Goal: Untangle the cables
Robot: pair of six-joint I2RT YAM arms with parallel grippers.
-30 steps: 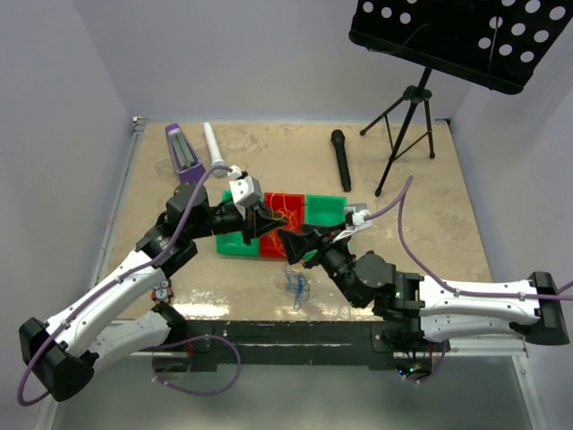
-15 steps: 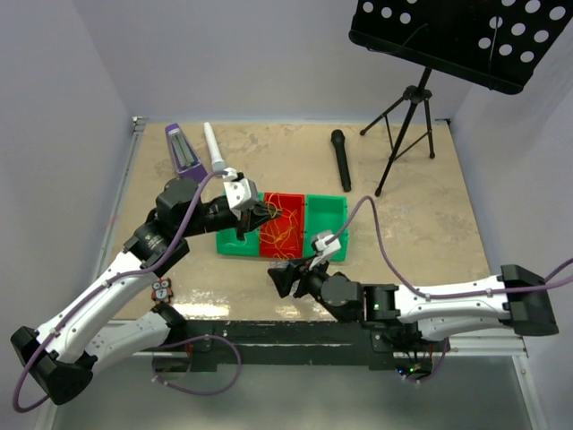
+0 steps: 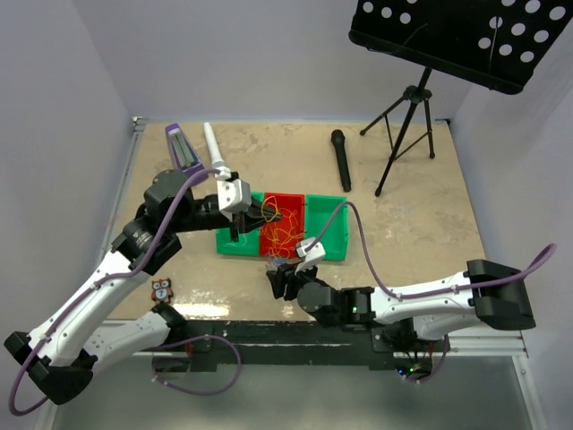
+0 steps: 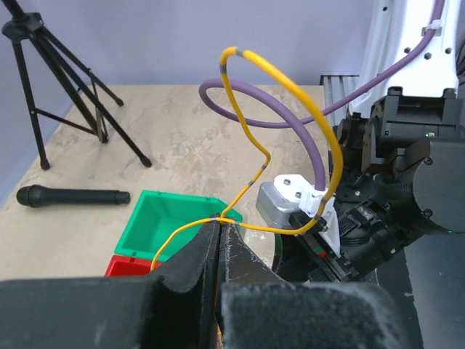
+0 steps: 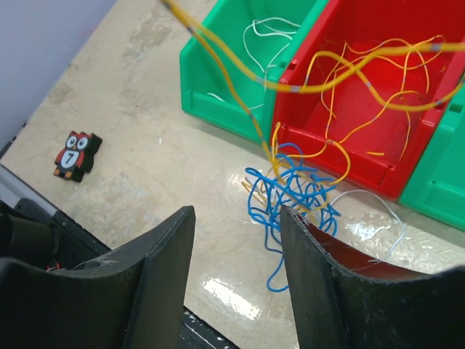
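Three bins stood in a row on the table. In the right wrist view, the green bin at the upper centre held a thin white cable. Several loose orange-yellow cables lay in the red bin beside it. Of the second green bin, at the right edge, only a corner was shown, so its content could not be told.

In the left wrist view, the left claw was pressed together at the lower centre, and one orange-yellow cable was pinched between its fingers. From there this cable rose in a high loop toward the upper centre of the frame.

The right claw was spread wide at the bottom of its frame. Nothing was held by it, and no cable was seen to be touched by it. The blue tangle lay on the table just in front of the red bin, in the frame slightly above the gap between the fingers. An orange-yellow strand ran from it to the upper left. A white loop lay just to the right of the tangle.
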